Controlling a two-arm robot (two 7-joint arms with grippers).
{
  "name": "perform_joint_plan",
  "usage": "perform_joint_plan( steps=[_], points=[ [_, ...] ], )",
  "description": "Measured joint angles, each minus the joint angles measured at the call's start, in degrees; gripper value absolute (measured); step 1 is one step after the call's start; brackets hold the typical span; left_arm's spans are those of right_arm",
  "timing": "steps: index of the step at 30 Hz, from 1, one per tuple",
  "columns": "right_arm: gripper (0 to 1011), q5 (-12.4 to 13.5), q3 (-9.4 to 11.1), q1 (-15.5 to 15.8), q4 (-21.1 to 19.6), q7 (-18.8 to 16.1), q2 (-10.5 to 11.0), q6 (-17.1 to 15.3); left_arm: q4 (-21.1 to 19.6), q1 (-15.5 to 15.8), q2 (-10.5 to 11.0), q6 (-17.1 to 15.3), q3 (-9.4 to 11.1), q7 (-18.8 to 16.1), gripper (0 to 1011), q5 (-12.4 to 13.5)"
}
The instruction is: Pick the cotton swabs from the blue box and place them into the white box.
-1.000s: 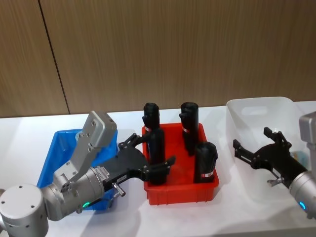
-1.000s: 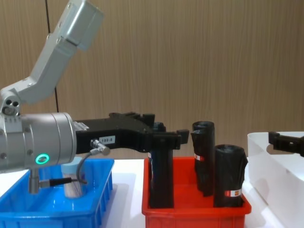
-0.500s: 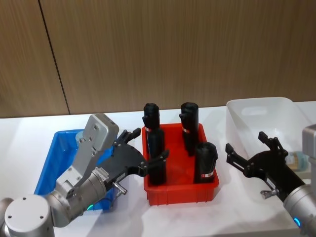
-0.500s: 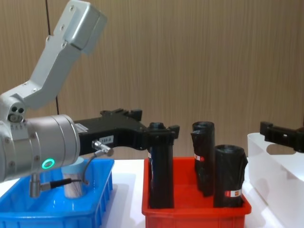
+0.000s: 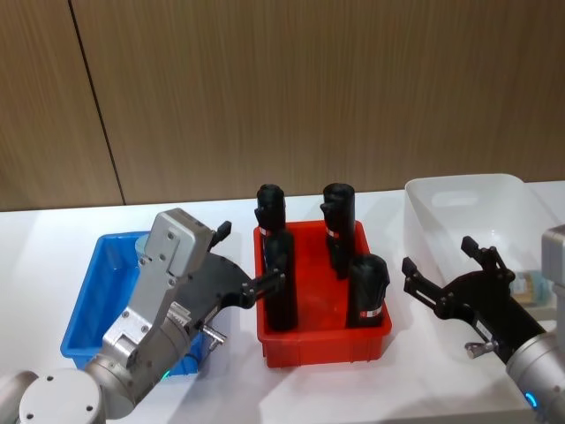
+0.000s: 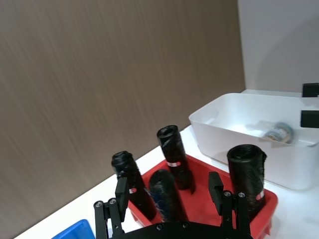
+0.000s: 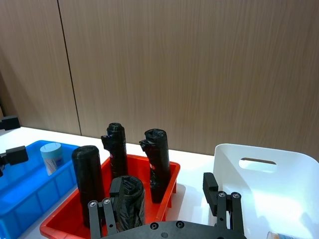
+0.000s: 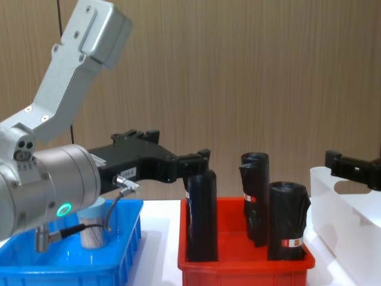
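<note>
— Holding anything in the left hand (image 5: 249,258)?
— Nothing. My fingers are spread wide, level above the edge between the blue box (image 5: 84,300) and the red bin (image 5: 322,343), near a black roll (image 5: 282,305).
— Changes?
— It has drawn back from over the red bin. One tub of cotton swabs (image 7: 51,158) stands in the blue box. My right hand (image 5: 437,253) is wide open and empty beside the white box (image 5: 419,216), with a second tub (image 6: 278,132) inside.

Head view high, angled down over the desk (image 5: 53,238) toward 12 o'clock, chest view low, side-on, close, wrist views looking out past the left end effector (image 6: 168,184) and right end effector (image 7: 162,186), all four sharing the red bin (image 5: 322,340).
</note>
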State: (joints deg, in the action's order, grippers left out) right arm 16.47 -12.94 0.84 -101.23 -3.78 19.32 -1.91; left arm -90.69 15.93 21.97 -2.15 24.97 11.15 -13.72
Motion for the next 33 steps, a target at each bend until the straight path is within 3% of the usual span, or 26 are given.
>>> perform_joint_plan(
  steps=[11, 16, 33],
  points=[
    [1001, 0.0, 0.01, 0.0, -0.01, -0.01, 0.01, 0.0, -1.95, -1.79, -0.08, 1.06, 0.83, -8.08, 1004, 1.74],
    [1002, 0.0, 0.0, 0.0, -0.01, -0.02, 0.01, -0.01, -2.4, -2.23, -0.1, 1.32, 1.02, -9.91, 1004, 2.14],
    [1002, -0.01, 0.03, -0.04, 0.07, -0.47, 0.05, -0.15, -2.54, -2.35, -0.08, 1.4, 1.08, -10.53, 1004, 2.26]
  ],
)
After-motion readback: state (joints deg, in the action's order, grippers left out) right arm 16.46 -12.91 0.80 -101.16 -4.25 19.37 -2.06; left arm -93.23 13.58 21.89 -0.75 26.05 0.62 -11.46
